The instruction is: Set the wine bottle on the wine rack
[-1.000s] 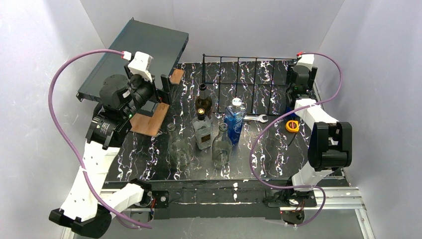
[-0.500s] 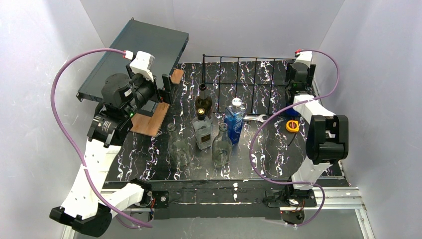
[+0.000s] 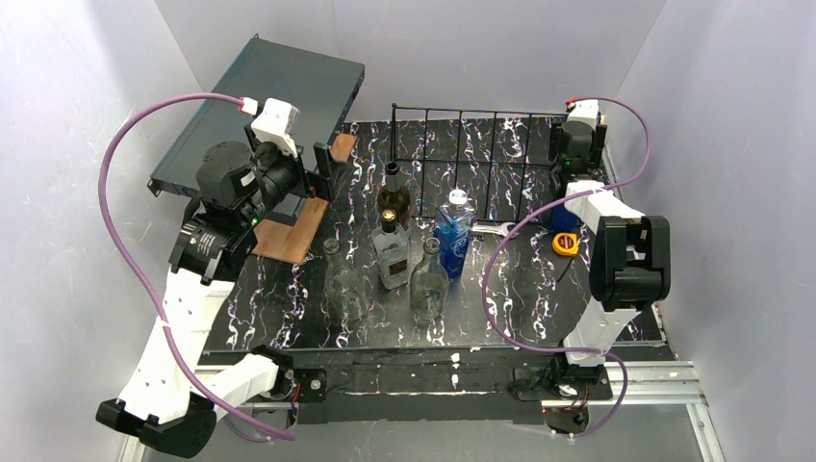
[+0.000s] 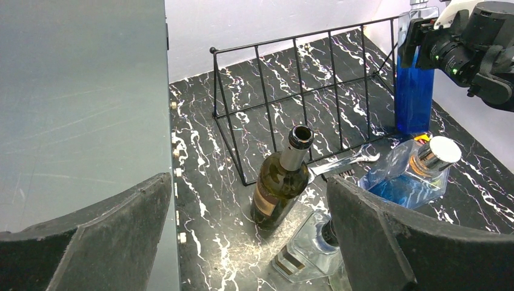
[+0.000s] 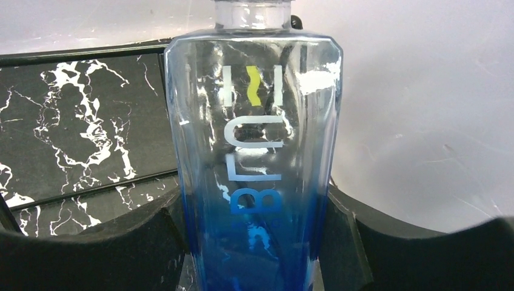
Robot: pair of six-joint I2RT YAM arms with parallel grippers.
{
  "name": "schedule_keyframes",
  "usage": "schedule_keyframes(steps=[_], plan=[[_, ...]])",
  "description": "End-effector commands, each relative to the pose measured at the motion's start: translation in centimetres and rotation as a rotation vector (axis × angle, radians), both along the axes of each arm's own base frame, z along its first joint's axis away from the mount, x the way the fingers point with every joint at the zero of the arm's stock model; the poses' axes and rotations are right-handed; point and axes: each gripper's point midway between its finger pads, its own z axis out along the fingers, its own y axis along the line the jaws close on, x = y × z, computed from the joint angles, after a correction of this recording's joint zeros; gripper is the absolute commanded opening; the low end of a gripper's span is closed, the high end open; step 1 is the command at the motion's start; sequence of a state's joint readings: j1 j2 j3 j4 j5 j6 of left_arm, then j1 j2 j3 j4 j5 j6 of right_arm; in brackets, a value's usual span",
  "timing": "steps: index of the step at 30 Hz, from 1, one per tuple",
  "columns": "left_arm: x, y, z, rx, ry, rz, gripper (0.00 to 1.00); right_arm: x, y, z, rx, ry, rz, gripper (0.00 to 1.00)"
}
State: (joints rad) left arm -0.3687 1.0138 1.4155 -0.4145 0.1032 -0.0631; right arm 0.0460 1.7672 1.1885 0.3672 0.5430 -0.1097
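**Blue bottle at the end of the rack**

Pale walls close in a black marbled table [image 3: 289, 298]. We see the right pincer [image 5: 254, 242] opening around the lower body of a blue bottle [image 5: 254, 151], which stands upright between its fingers. Whether the bottle's base touches the table we cannot tell. The black wire wine rack [image 4: 303, 92] runs away to this pincer's left, with that bottle at the rack's right end.

The left pincer [image 4: 247, 180] hangs with its fingers spread wide. Straight ahead of it and lower down stands a dark wine bottle [image 4: 280, 185], upright and uncorked, just in front of the rack and outside its slots. Ahead and to the right of that pincer we find a second blue bottle [image 4: 412, 176] with a silver cap. A wrench [image 4: 339, 165] lies flat between it and the wine bottle. A clear bottle [image 4: 309, 248] sits nearer the pincer, just beside the wine bottle. To the left pincer's left lies a flat grey box [image 4: 79, 109].
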Motion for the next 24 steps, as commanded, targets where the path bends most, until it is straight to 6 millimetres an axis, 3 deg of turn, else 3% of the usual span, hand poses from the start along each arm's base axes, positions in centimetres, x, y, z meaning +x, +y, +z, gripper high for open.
schedule_keyframes(steps=[1, 9, 24], plan=[[-0.3, -0.3, 0.7, -0.013, -0.023, -0.018, 0.99, 0.2, 0.9, -2.5, 0.020, 0.079, 0.030, 0.75], [-0.4, -0.5, 0.9, -0.020, -0.023, -0.031, 0.99, -0.5, 0.4, -1.2, 0.027, 0.078, -0.005, 0.97], [-0.5, -0.9, 0.8, -0.036, -0.019, -0.046, 0.99, -4.7, 0.6, 1.7, 0.144, 0.006, -0.083, 0.98]])
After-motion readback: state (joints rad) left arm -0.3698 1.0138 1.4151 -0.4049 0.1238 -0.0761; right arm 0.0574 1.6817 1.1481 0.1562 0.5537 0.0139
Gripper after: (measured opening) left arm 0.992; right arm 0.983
